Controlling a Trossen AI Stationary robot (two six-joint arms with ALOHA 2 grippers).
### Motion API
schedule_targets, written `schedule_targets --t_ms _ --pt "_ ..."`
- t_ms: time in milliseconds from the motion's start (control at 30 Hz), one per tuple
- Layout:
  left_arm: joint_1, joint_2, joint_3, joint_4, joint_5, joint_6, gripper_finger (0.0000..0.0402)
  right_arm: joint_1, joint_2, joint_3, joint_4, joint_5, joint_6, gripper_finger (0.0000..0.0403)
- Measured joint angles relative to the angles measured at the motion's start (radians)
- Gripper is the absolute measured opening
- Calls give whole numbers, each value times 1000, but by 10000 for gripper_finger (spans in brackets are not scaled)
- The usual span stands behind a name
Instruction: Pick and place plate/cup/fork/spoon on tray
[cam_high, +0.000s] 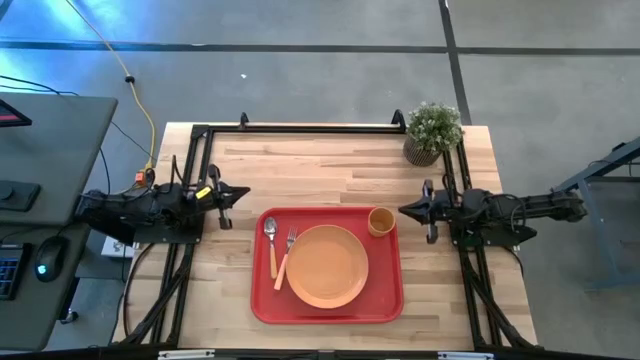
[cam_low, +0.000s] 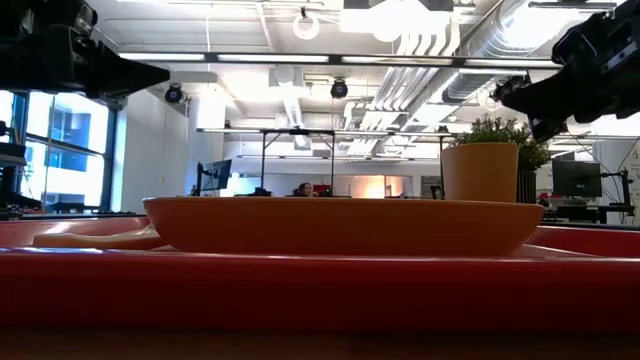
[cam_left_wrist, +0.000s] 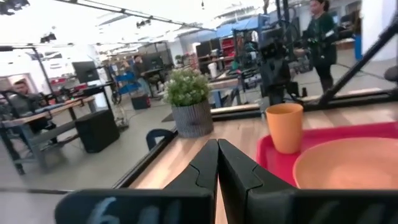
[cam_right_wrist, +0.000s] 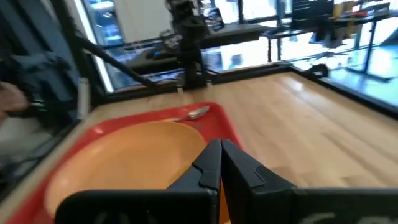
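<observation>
The red tray (cam_high: 262, 300) lies on the table's near middle. On it rest the orange plate (cam_high: 327, 266), the spoon (cam_high: 271, 240) and the fork (cam_high: 287, 255) side by side on its left part, and the cup (cam_high: 381, 221) upright in its far right corner. My left gripper (cam_high: 243, 192) is shut and empty, above the table left of the tray. My right gripper (cam_high: 405, 210) is shut and empty, just right of the cup. The left wrist view shows the cup (cam_left_wrist: 284, 126) and the plate (cam_left_wrist: 348, 163); the right wrist view shows the plate (cam_right_wrist: 134, 157) and the spoon (cam_right_wrist: 196, 113).
A potted green plant (cam_high: 432, 132) stands at the table's far right corner. A black frame rail (cam_high: 300, 128) runs along the far edge. Bare wood lies between the tray and the far edge. People show in the room beyond the table.
</observation>
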Motion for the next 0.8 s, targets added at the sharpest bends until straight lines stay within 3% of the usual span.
schedule_targets --t_ms 200,333,800 --pt "25 0 0 113 -51 -49 0 0 29 0 2 19 -179 0" --pt "36 0 0 185 -113 -26 1 0 31 0 2 15 -159 0" --pt "36 2 0 245 84 7 0 0 31 -1 2 15 -65 0"
